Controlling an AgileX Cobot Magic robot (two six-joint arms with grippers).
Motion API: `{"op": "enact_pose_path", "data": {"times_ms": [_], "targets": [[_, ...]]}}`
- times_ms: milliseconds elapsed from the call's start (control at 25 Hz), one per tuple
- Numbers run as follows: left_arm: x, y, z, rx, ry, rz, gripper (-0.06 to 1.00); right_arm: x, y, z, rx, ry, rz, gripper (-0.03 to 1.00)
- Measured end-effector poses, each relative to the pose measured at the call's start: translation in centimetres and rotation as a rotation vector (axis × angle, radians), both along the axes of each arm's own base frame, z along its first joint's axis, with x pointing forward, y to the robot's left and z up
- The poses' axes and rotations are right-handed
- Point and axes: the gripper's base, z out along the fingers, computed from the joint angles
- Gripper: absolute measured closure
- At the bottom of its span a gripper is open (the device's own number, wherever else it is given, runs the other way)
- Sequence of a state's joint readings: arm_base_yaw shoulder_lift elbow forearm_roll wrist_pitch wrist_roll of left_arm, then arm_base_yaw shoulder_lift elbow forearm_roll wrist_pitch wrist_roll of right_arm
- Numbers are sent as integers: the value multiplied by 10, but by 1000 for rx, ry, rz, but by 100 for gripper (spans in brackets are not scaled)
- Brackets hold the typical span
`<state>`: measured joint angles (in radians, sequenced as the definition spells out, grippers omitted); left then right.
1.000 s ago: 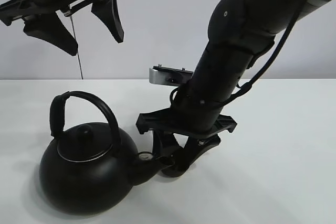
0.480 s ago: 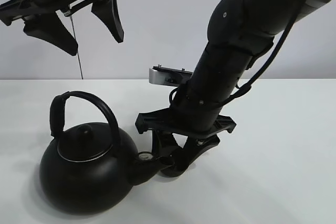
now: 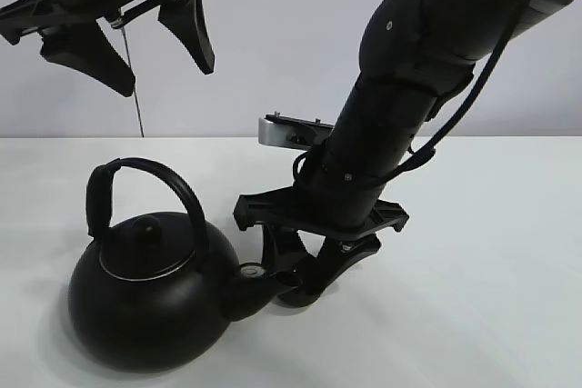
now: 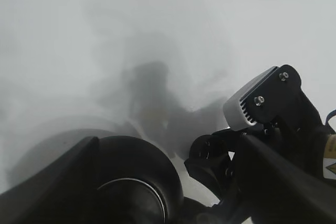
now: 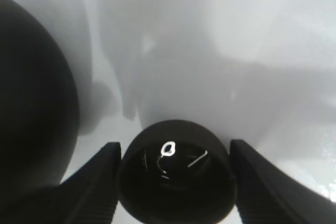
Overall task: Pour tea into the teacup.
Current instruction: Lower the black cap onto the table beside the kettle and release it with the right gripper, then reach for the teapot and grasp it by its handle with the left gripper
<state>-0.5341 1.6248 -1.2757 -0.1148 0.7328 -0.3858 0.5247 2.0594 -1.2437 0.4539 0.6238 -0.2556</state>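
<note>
Right gripper [image 3: 305, 283] is down low at the white table [image 3: 500, 224], its two fingers [image 5: 100, 182] closed in on the teacup [image 5: 176, 176]. One finger sits against each side of the cup, and as far as I can see they are clamped on its wall. The small black cup stands upright on the table, just beside the kettle [image 3: 145, 306], near the middle of the workspace. A few bright glints show inside it, but I cannot tell whether there is liquid in it.

The kettle sits on the table to the left of the cup, round and black, with its arched handle [image 3: 150, 174] standing up and its lid on. Its spout [image 3: 250, 283] points toward the cup. From the high view the spout's tip overlaps the right gripper, and I cannot tell whether the two touch. In the right wrist view a strip of bare table shows between the kettle's body and the cup.

Left gripper [image 3: 136, 43] hangs high above the kettle, well clear of the handle, with its fingers spread wide and nothing between them. A silver camera [image 3: 291, 132] is fixed to the right arm's wrist, above the gripper.
</note>
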Motion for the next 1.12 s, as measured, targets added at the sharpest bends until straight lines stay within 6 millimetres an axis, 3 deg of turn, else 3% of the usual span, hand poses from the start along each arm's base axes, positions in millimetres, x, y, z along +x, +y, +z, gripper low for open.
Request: {"op": "enact_pose_path", "data": {"times_ms": [240, 480, 960, 1120], "targets": [[0, 0, 0, 0, 0, 0, 42, 1, 0, 8, 14, -27, -9, 55], [0, 0, 0, 0, 0, 0, 42, 1, 0, 13, 21, -34, -8, 45], [0, 0, 0, 0, 0, 0, 42, 0, 0, 14, 23, -28, -22, 45], [0, 0, 0, 0, 0, 0, 42, 2, -5, 25, 37, -36, -48, 45]]}}
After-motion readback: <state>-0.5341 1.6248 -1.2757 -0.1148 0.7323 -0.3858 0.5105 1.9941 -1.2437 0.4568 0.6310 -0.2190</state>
